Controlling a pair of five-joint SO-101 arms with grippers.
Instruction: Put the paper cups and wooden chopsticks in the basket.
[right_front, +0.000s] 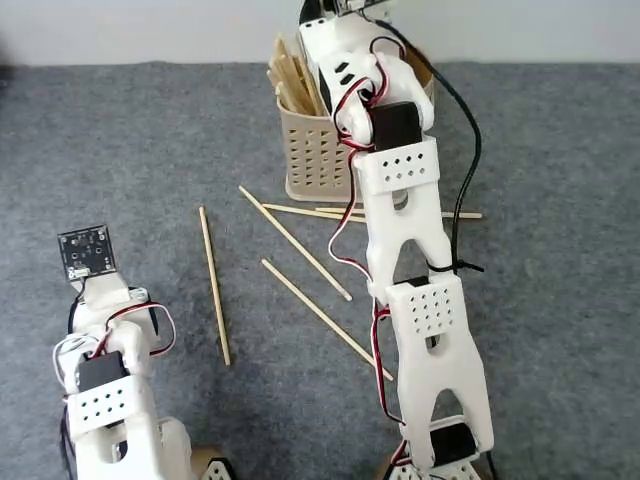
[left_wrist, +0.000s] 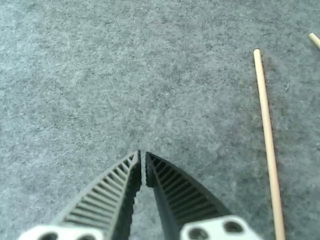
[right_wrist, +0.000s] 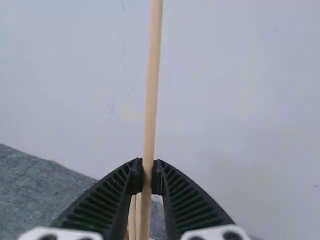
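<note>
A beige perforated basket (right_front: 305, 150) stands at the back of the grey mat, with several wooden chopsticks (right_front: 293, 78) upright in it. My right arm (right_front: 400, 170) stretches over the basket. My right gripper (right_wrist: 147, 172) is shut on a chopstick (right_wrist: 152, 75) that points up in front of the white wall, with more sticks just below the jaws. Loose chopsticks lie on the mat: one (right_front: 214, 285) left of centre, two slanted ones (right_front: 295, 243) (right_front: 325, 318) and some flat by the basket's foot (right_front: 320, 212). My left gripper (left_wrist: 142, 160) is shut on nothing above bare mat, beside a chopstick (left_wrist: 266, 130).
My left arm (right_front: 105, 390) sits at the front left corner, its wrist board (right_front: 85, 250) facing up. A brown rim (right_front: 424, 68) shows behind my right arm at the basket. Another stick's tip (left_wrist: 315, 40) shows in the left wrist view. A white wall backs the table.
</note>
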